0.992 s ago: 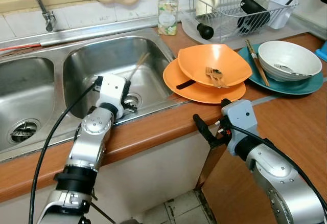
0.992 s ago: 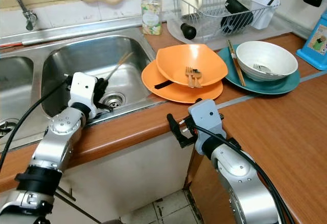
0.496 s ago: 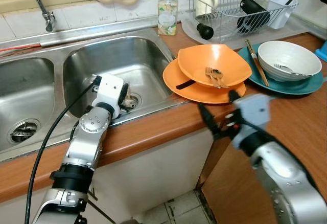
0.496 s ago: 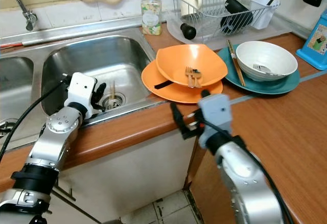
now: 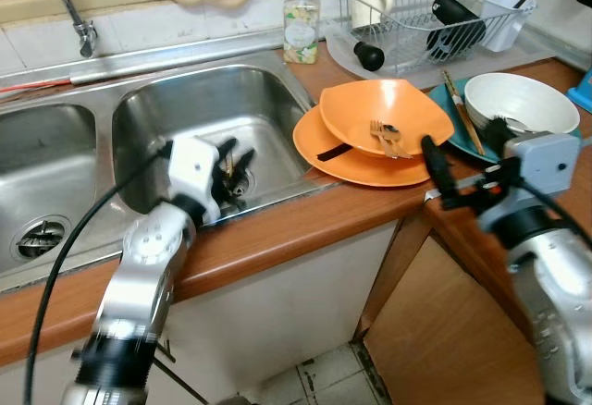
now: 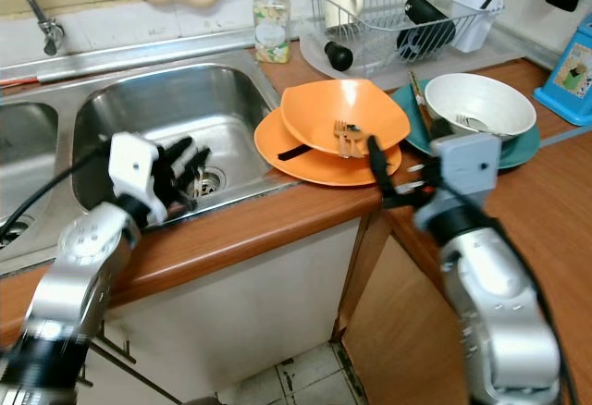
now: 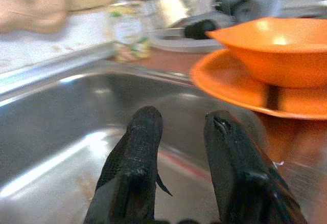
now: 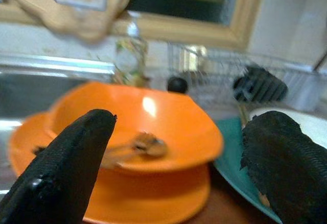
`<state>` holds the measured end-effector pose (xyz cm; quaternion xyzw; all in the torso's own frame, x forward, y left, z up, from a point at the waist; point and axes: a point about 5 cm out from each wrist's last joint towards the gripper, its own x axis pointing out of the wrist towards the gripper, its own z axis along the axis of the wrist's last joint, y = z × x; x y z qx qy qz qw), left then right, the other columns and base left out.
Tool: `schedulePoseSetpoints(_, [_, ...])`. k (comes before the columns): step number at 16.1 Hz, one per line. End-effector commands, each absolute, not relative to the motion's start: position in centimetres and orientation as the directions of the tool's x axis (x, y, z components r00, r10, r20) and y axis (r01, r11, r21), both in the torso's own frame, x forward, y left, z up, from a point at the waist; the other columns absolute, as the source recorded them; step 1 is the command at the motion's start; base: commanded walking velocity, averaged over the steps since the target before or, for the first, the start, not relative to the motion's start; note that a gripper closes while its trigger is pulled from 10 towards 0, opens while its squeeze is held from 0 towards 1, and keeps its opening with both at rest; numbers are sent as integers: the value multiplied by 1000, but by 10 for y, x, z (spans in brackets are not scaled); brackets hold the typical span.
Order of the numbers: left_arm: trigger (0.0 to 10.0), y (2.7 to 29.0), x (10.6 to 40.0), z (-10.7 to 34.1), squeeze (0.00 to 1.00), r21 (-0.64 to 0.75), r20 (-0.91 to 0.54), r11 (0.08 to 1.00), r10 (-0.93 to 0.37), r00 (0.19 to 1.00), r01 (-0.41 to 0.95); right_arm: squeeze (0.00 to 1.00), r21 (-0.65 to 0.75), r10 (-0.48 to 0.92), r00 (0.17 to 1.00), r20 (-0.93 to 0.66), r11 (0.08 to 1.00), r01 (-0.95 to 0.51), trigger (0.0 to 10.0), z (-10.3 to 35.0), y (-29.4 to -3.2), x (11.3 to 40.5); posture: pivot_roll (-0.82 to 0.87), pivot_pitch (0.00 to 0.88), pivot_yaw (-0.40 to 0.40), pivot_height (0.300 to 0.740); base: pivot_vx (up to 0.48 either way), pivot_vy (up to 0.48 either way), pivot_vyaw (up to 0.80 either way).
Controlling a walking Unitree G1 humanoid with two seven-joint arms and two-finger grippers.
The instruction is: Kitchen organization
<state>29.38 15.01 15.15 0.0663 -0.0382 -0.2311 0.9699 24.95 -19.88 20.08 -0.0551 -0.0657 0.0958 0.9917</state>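
Starting at the left, your left gripper [image 5: 227, 160] hangs inside the sink [image 5: 268, 91], just above the drain [image 6: 205, 181], with its two fingers parted and holding nothing. A soap bottle [image 5: 302, 28] stands at the sink's back right corner.

On the counter [image 5: 305, 225], hard against the sink's right rim, an orange bowl [image 5: 384, 114] sits on an orange plate [image 5: 356, 160], and a fork [image 5: 387, 137] lies in the bowl. Your right gripper [image 8: 179, 147] hovers at the counter's front edge, facing the bowl, fingers spread wide and empty.

Further right, a white bowl [image 5: 518, 100] rests on a teal plate [image 6: 527, 151], with chopsticks [image 5: 458, 109] across the plate's left rim. A dish rack [image 5: 416, 17] stands at the back.

Risks, as judged:
- The bowl sits loosely on the plate. A low approach may push both toward the sink.
- Tilting the bowl may spill the fork.
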Motion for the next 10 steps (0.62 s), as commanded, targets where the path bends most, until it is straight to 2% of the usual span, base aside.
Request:
schedulePoseSetpoints(1, [10000, 147, 287, 156, 0, 147, 46, 861, -498, 866, 487, 553, -105, 210, 973, 99, 974, -200, 10000, 200, -201, 252, -174, 0, 18, 740, 0, 0, 0])
schedulePoseSetpoints(2, [10000, 146, 283, 156, 0, 138, 45, 854, -512, 858, 502, 0, -100, 223, 971, 91, 972, -214, 10000, 200, -201, 253, -174, 0, 14, 740, 0, 0, 0])
schedulePoseSetpoints(3, [10000, 142, 274, 154, 0, 115, 40, 835, -545, 838, 538, 0, -82, 287, 955, 73, 956, -281, 10000, 198, -196, 254, -174, 0, 13, 740, 0, 0, 0])
schedulePoseSetpoints(5, [10000, 139, 270, 154, 0, 97, 39, 823, -565, 824, 560, 0, -74, 330, 941, 72, 943, -325, 10000, 198, -191, 253, -173, 0, 9, 740, 0, 0, 0])
schedulePoseSetpoints(10, [10000, 128, 261, 156, 0, 68, 30, 790, -612, 790, 609, 0, -79, 334, 942, 36, 941, -330, 10000, 195, -189, 257, -174, 0, 14, 740, 0, 0, 0])
